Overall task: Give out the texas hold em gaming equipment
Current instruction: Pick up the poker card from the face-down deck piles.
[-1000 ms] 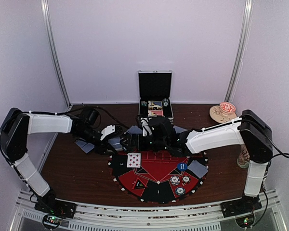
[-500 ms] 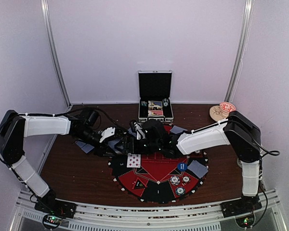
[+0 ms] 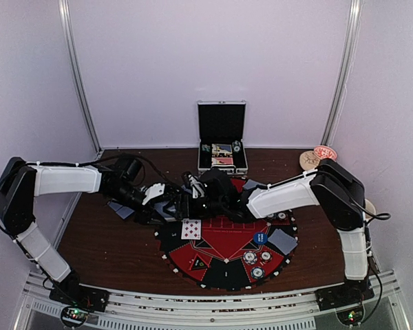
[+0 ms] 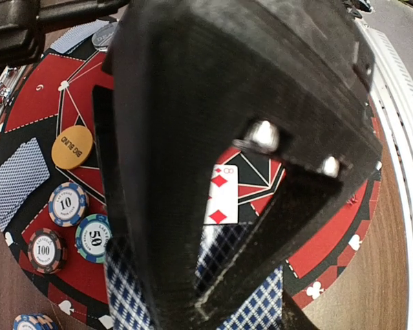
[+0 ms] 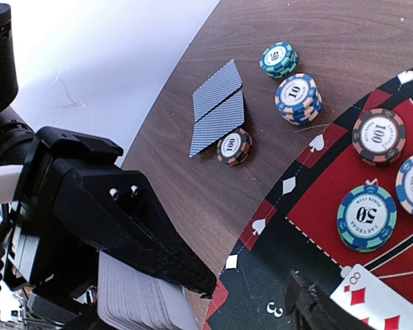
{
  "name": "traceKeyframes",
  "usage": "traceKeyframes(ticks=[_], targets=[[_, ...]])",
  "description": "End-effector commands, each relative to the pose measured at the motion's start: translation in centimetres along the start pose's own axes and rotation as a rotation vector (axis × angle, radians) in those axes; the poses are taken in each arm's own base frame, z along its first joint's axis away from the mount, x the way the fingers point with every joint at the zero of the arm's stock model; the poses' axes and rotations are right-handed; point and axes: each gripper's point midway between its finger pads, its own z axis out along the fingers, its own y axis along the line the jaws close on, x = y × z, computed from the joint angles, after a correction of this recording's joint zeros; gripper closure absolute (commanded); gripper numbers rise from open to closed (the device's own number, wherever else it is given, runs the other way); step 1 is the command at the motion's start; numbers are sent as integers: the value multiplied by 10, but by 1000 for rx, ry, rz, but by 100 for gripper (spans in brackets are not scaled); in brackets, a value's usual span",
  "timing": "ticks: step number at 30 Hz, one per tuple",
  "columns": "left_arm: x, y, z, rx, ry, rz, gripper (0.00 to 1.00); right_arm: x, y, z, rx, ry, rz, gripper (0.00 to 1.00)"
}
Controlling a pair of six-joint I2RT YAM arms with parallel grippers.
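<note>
Red-black poker mat (image 3: pixel 224 242) with orange "BIG BLIND" disc (image 4: pixel 72 146); left pincer (image 4: pixel 224 269) tight on deck (image 5: pixel 136 301), right pincer (image 5: pixel 255 295) wide.

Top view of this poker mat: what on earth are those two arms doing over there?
They are dealing out a poker game. The left tool grips a deck of cards by the far-left edge of the mat. The right tool, jaws apart, is right next to that deck, seemingly to take a card. An eight of diamonds lies face up on the mat with chips nearby. Two face-down cards lie on the wood beside more chips.
</note>
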Motion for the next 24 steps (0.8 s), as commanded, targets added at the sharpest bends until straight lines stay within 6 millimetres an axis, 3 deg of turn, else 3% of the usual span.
traceKeyframes(ticks=[1,8,15,24], targets=[[-7,-8,-1,26,-29,30,55,-4,-18,2,36,2,26,37],[-7,-8,-1,27,-28,31,54,-11,-39,-14,78,-22,44,56],[-6,-7,0,28,-26,28,54,-13,-43,-22,102,-26,35,63],[-3,-6,2,29,-16,22,54,-16,-13,-36,10,-33,26,87]])
